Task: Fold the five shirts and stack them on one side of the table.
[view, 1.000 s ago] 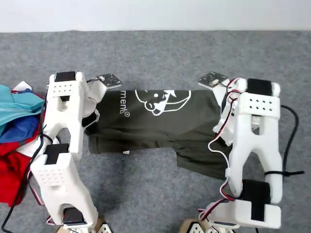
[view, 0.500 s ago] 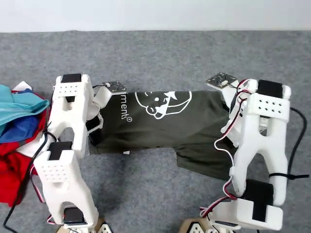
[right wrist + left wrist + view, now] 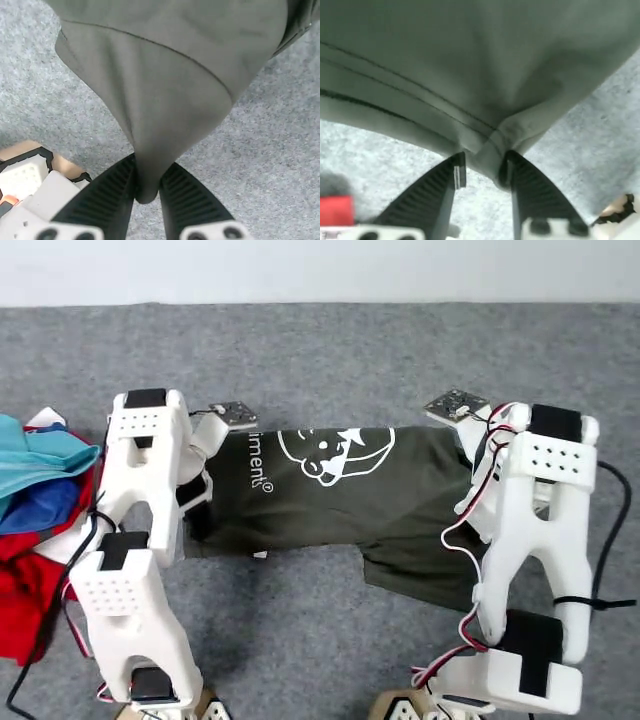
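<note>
One big grey tabletop [image 3: 330, 350] sits under everything, w/ a fuzzy, carpet-like surface. Next biggest is your dark olive shirt [image 3: 340, 505], lying across the middle btwn the two arms. Its near edge is uneven, w/ one lobe sagging toward the right arm's base. Left arm [image 3: 140, 520] stands over the shirt's left end, right arm [image 3: 530, 530] over its right end. At the table's left edge you've got a heap of other shirts [image 3: 35, 500]: teal on top, blue under it, red lowest and nearest. It's just beside the left arm and apart from the olive one. Now the small stuff. Left gripper [image 3: 482, 167] has its jaws opening around a seamed corner of the olive cloth, fabric bunched btwn the ribbed pads. Right gripper [image 3: 148, 180] has its jaws clamped on a fold of the same shirt, cloth fanning out from the tips above the grey surface. Smallest: white animal print [image 3: 335, 450] w/ white lettering beside it, face up on the shirt's far half.
</note>
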Robot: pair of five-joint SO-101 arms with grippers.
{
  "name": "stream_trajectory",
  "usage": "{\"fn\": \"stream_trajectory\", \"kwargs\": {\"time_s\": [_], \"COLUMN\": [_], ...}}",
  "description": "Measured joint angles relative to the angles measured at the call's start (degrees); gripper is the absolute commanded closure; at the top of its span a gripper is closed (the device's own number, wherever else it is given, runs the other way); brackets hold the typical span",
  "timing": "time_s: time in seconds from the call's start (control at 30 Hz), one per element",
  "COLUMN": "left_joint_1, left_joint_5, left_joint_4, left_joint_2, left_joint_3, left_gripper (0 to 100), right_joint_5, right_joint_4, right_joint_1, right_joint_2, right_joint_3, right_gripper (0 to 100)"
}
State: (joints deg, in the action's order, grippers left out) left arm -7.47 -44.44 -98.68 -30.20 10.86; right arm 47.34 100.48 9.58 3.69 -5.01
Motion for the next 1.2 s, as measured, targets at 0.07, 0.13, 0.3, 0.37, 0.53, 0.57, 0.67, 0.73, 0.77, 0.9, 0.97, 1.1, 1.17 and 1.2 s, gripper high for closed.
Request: {"fn": "stream_trajectory", "kwargs": {"time_s": [0.07,0.13,0.3,0.37,0.53,0.57,0.67,0.73,0.77,0.9,0.97,1.1,1.17,1.2], "left_joint_1": [0.00,0.00,0.00,0.00,0.00,0.00,0.00,0.00,0.00,0.53,1.85,3.25,3.25,3.25], "left_joint_5": [0.00,0.00,2.11,2.37,2.64,2.64,2.64,2.64,2.64,3.43,4.04,4.31,4.31,4.31], "left_joint_4": [0.00,0.00,0.00,-0.09,-0.09,-0.09,-0.09,-0.09,0.00,2.02,3.08,4.13,4.22,4.22], "left_joint_2": [0.00,0.00,3.78,6.42,9.93,10.46,11.69,11.78,11.78,11.43,9.41,3.96,1.93,1.23], "left_joint_3": [0.44,0.62,0.62,0.62,0.70,0.70,0.70,0.70,0.70,-1.58,-4.48,-9.14,-10.73,-11.08], "left_gripper": [84,81,76,76,76,76,79,84,87,97,100,99,99,99], "right_joint_5": [0.00,0.00,0.00,0.00,0.00,0.00,0.00,0.00,0.00,0.00,0.00,0.00,0.00,0.00], "right_joint_4": [0.00,0.00,0.00,0.00,0.00,0.00,0.00,0.00,0.00,0.00,0.00,0.00,0.00,0.00], "right_joint_1": [0.00,0.00,0.00,0.00,0.00,0.00,0.00,0.00,0.00,0.00,0.00,0.00,0.00,0.18], "right_joint_2": [0.00,0.00,0.00,0.00,0.00,0.00,0.00,0.00,0.00,0.00,0.00,0.00,0.00,0.00], "right_joint_3": [0.00,0.00,0.00,0.00,0.00,0.00,0.00,0.00,-0.09,-2.64,-3.16,-3.34,-3.34,-3.34], "right_gripper": [98.7,98.7,98.7,98.7,98.7,98.7,98.7,98.7,98.7,98.7,98.7,98.7,98.7,98.7]}}
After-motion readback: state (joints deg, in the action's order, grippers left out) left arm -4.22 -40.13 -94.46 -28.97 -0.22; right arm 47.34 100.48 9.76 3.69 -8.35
